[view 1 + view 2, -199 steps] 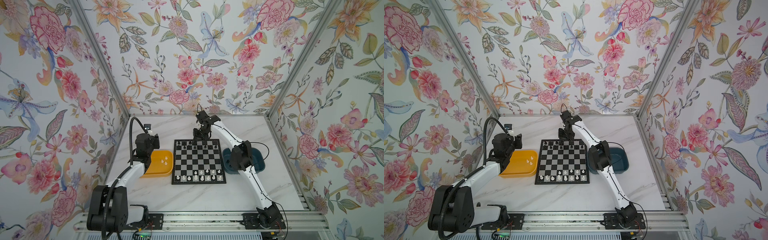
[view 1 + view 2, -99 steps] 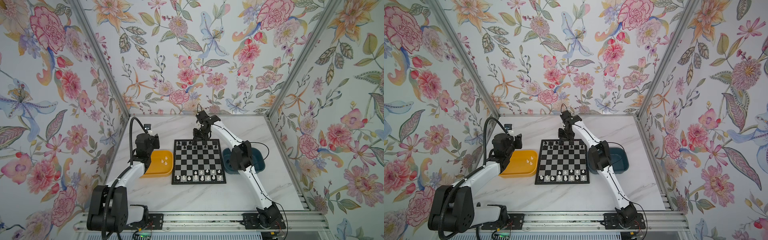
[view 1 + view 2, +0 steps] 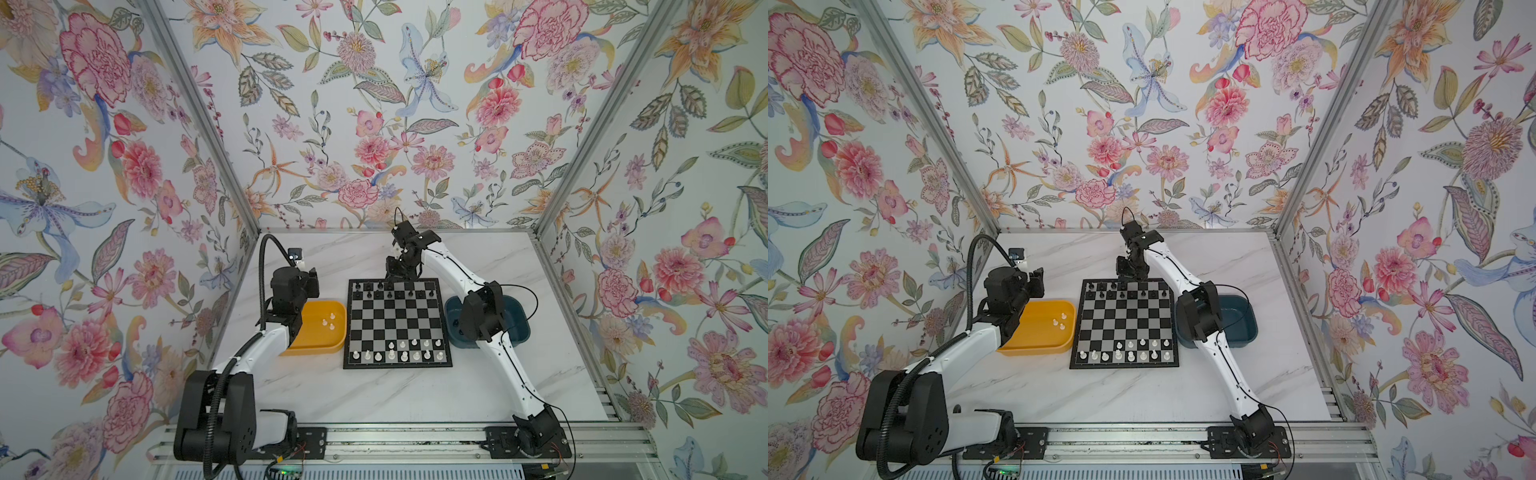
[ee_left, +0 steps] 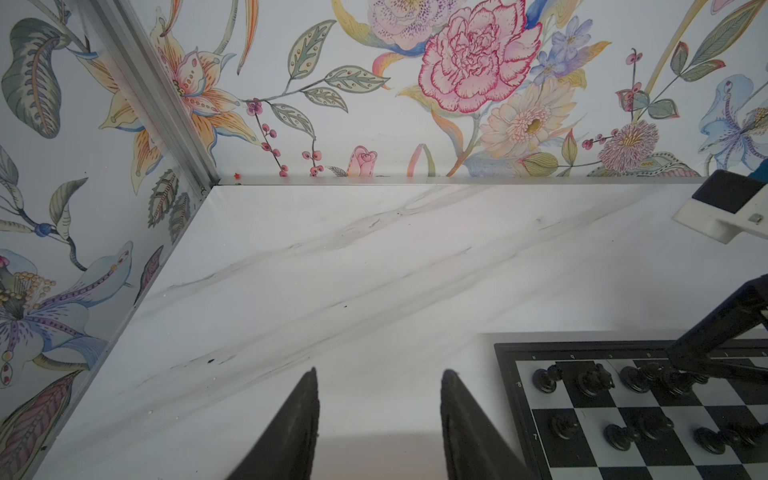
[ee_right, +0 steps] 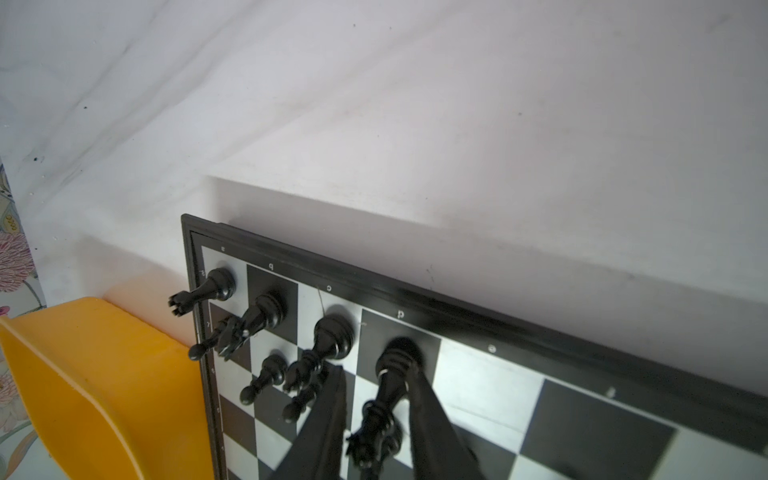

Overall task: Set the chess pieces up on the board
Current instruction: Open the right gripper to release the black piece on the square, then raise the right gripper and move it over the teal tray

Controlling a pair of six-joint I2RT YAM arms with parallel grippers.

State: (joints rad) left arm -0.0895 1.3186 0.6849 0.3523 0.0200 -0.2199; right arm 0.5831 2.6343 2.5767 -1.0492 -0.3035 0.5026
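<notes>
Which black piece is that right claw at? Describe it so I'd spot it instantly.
Find the board, then its far row of black pieces. Counting from the yellow tray side, it is the fourth piece, standing between the right gripper's fingers. Unlike its neighbours it has a spiky crown, and the next square is bare.

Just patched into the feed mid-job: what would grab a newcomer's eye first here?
The loud floral walls around the marble table, then the board at its middle, with black pieces on the far rows and white pieces on the near ones. The right hand straddles a tall black piece standing on the far row. Three more white pieces sit in the yellow tray left of the board.
</notes>
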